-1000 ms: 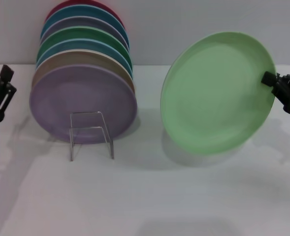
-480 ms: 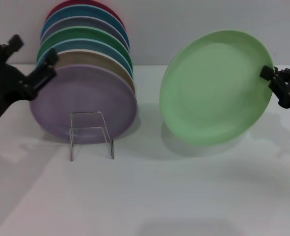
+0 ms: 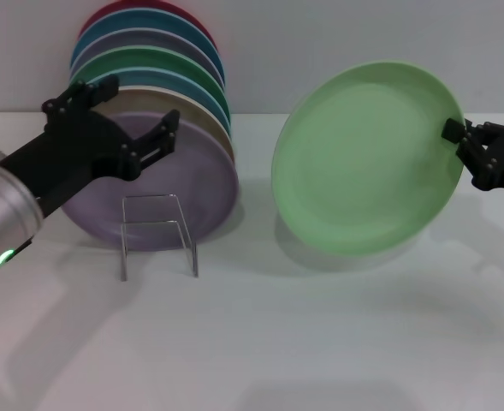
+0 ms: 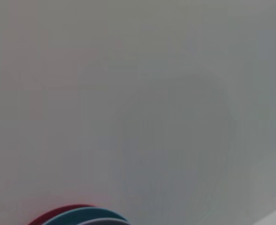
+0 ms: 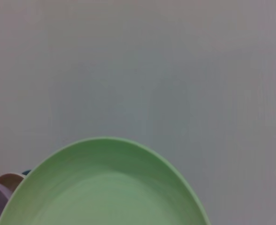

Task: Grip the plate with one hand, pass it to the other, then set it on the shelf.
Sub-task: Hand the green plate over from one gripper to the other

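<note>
My right fingers (image 3: 457, 135) pinch the round mint-green plastic plate's (image 3: 363, 167) rim, holding it tilted; my left fingers (image 3: 136, 116) spread open beside the racked plates.

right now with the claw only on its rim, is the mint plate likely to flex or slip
Probably stiff: the plate keeps its round shape while the right claw pinches just one edge. It looks light, since that small grip holds it tilted off the table. The smooth matte rim could still swivel or slip when the open left claw takes it.
</note>
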